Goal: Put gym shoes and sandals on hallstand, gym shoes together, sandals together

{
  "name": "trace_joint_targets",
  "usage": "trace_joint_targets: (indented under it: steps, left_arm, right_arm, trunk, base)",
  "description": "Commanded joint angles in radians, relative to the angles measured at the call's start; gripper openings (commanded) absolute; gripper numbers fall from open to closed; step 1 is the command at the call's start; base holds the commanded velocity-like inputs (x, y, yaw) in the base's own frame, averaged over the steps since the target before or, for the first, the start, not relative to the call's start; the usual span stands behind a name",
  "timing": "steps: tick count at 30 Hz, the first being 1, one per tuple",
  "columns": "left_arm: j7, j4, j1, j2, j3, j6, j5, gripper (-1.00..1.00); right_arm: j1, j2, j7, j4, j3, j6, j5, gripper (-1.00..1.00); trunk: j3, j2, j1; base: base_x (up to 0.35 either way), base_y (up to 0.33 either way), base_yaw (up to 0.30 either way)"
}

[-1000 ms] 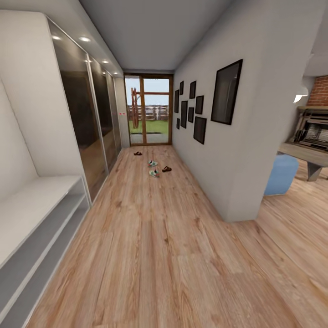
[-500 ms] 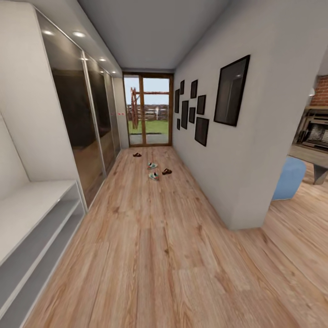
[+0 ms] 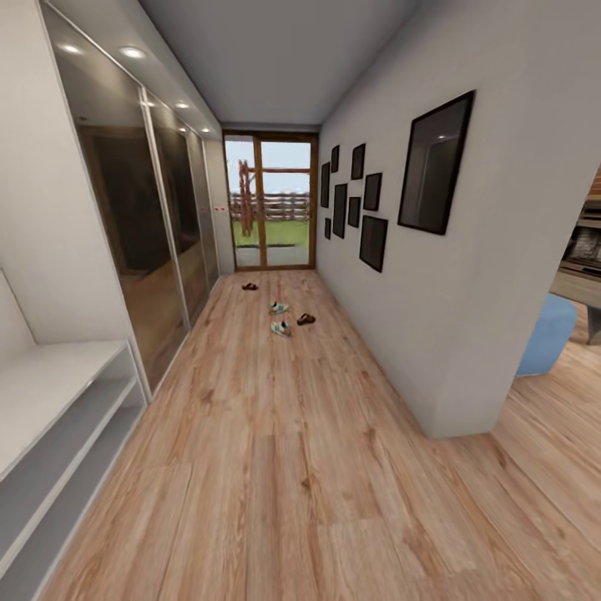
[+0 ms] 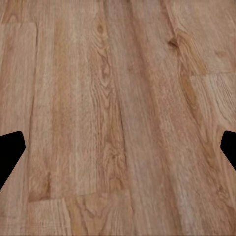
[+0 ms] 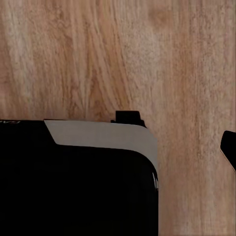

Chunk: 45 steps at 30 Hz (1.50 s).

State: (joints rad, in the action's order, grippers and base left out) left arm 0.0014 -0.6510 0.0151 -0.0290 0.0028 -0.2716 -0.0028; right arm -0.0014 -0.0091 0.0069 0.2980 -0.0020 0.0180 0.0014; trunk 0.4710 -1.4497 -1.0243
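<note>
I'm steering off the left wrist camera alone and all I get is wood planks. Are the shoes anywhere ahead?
Observer: Yes. In the head view, the nearer gym shoe and the farther gym shoe lie close together on the corridor floor, far ahead toward the glass door.
Operator: And the sandals?
Observer: They are apart. One sandal lies just right of the gym shoes, and the other sandal lies farther off, toward the left.
Operator: Where's the rack?
Observer: The hallstand is close on the robot's left, against the wall.
</note>
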Motion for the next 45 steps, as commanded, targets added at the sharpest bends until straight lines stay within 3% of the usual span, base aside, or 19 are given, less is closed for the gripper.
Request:
trace_joint_targets:
  steps: [1, 25, 45]
  left_arm:
    - [0.000, -0.001, 0.000, 0.000, 0.000, -0.001, 0.000, 1.00]
    - [0.000, -0.001, 0.000, 0.000, 0.000, -0.001, 0.000, 1.00]
    - [0.000, -0.001, 0.000, 0.000, 0.000, -0.001, 0.000, 1.00]
  right_arm:
    - [0.000, 0.000, 0.001, 0.000, 0.000, 0.002, 0.000, 1.00]
    - [0.000, 0.000, 0.001, 0.000, -0.001, 0.002, 0.000, 1.00]
    - [0.000, 0.000, 0.001, 0.001, -0.001, 0.002, 0.000, 1.00]
  trunk:
    - [0.001, 0.000, -0.001]
    - [0.001, 0.000, -0.001]
    - [0.015, 0.000, -0.001]
  base:
    - [0.348, 0.000, 0.000]
    - [0.348, 0.000, 0.007]
    - [0.348, 0.000, 0.206]
